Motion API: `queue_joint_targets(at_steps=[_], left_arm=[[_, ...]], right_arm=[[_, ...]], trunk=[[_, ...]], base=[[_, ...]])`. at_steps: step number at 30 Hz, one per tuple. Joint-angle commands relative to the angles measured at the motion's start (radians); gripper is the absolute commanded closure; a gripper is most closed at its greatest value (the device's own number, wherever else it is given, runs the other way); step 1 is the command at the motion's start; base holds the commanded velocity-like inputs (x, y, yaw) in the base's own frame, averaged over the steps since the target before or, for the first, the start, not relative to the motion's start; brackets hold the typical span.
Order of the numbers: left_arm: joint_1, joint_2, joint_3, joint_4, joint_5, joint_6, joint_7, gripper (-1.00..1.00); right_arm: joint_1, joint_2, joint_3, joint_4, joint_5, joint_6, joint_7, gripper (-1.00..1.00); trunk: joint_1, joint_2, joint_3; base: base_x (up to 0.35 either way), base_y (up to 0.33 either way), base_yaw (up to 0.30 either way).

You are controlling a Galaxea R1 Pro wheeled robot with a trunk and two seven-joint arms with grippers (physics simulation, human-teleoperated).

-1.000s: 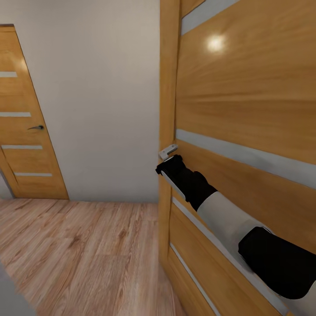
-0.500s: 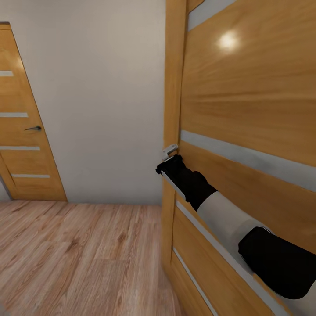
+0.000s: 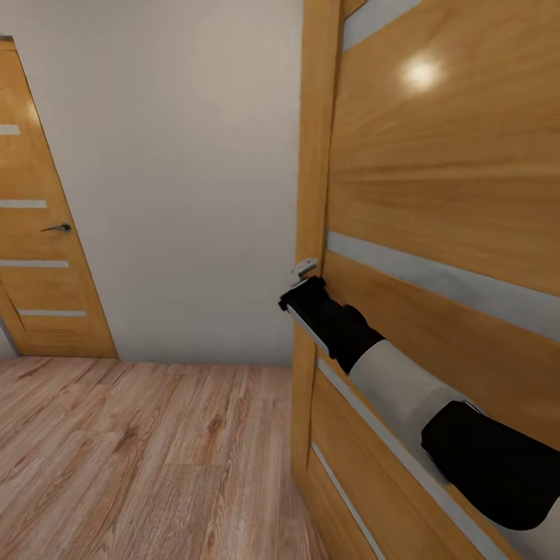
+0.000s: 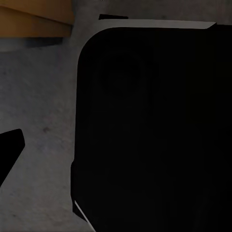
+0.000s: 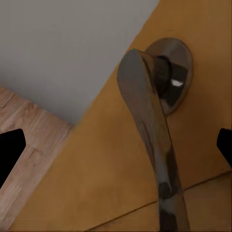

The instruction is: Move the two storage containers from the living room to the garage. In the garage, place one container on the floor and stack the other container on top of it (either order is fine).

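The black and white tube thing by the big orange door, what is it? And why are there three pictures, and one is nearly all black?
That tube is the robot's right arm. The robot has two arms, and each ends in a gripper, a pincer with two fingers.

The big picture comes from a camera on the robot's head. It looks at a wooden door close by, a plank floor, a pale wall, and another door further off.

The other two pictures come from little cameras near each gripper. The right one looks at the door's metal handle. The two dark tips at the picture's edges are the right gripper's fingers, spread apart with the handle between them and nothing held.

The left one is dark because something black sits right in front of it; I can't tell what.
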Motion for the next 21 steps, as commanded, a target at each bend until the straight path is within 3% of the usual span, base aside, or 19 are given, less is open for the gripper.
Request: queue_joint_targets(at_steps=[1, 14, 21], left_arm=[[0.0, 0.0, -0.001, 0.0, 0.009, -0.002, 0.0, -1.0], [0.0, 0.0, -0.001, 0.0, 0.009, -0.002, 0.0, -1.0], [0.0, 0.0, -0.001, 0.0, 0.009, -0.002, 0.0, -1.0]], right_arm=[[-0.001, 0.0, 0.002, 0.008, 0.008, 0.007, -0.014, -1.0], [-0.002, 0.0, 0.002, 0.156, 0.011, -0.044, -0.019, -1.0], [-0.004, 0.0, -0.002, 0.177, 0.009, -0.052, -0.02, -1.0]], trunk=[[0.0, -0.001, -0.001], [0.0, -0.001, -0.001], [0.0, -0.001, -0.001]], base=[[0.0, 0.0, 0.0], [0.0, 0.0, 0.0], [0.0, 0.0, 0.0]])
